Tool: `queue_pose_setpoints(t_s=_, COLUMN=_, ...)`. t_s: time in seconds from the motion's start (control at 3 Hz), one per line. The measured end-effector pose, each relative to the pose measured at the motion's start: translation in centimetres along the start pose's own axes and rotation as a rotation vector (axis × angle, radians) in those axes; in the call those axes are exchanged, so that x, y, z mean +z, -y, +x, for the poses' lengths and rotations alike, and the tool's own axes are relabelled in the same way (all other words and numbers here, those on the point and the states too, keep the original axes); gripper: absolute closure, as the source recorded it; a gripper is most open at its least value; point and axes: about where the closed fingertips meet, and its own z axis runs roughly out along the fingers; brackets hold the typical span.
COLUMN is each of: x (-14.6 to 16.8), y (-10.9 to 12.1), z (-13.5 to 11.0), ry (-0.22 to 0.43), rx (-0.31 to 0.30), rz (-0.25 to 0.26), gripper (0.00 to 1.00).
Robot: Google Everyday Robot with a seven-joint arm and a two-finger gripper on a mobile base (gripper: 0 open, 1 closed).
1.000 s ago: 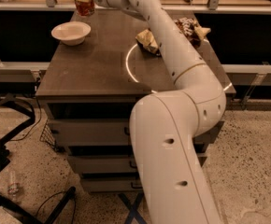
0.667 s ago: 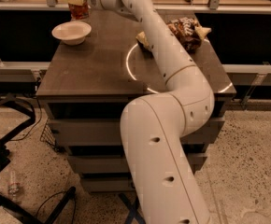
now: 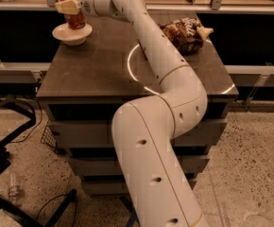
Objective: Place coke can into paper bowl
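Item: dark brown table (image 3: 92,74) with drawers (image 3: 80,129) below it, standing on a speckled floor (image 3: 250,164). Item: paper bowl (image 3: 61,32), cream-white, shallow, at the far left corner of the table top. Item: coke can (image 3: 76,21), red with a silver top, upright, its lower end inside the paper bowl; whether its base rests on the bowl's bottom cannot be told. Item: gripper (image 3: 69,5), cream-coloured, at the upper part of the coke can above the bowl, closed around the can and holding it. Item: white arm (image 3: 151,60), rising from the bottom of the view, bending over the right half of the table and reaching across to the far left corner. Item: snack bag (image 3: 183,31), brown and yellow, crumpled, lying at the far right of the table, well apart from the bowl. Item: thin white ring (image 3: 129,66) marked on the table top, partly hidden behind the arm.
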Motion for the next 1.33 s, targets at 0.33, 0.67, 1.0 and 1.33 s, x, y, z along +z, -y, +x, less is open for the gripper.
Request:
queue_pose_setpoints(t_s=0.33, x=1.3, y=0.2, z=1.5, ry=-0.017, rx=0.032, rz=0.012, gripper=1.00)
queue_pose_setpoints(t_s=0.67, x=2.1, y=0.5, z=2.0, ry=0.000, rx=0.052, rz=0.019, gripper=1.00)
queue_pose_setpoints(t_s=1.0, x=2.9, y=0.5, z=2.1, ry=0.029, rx=0.067, rz=0.020, gripper=1.00)
queue_pose_setpoints(t_s=1.33, x=3.2, y=0.3, z=2.2, ry=0.029, rx=0.068, rz=0.016, gripper=0.84)
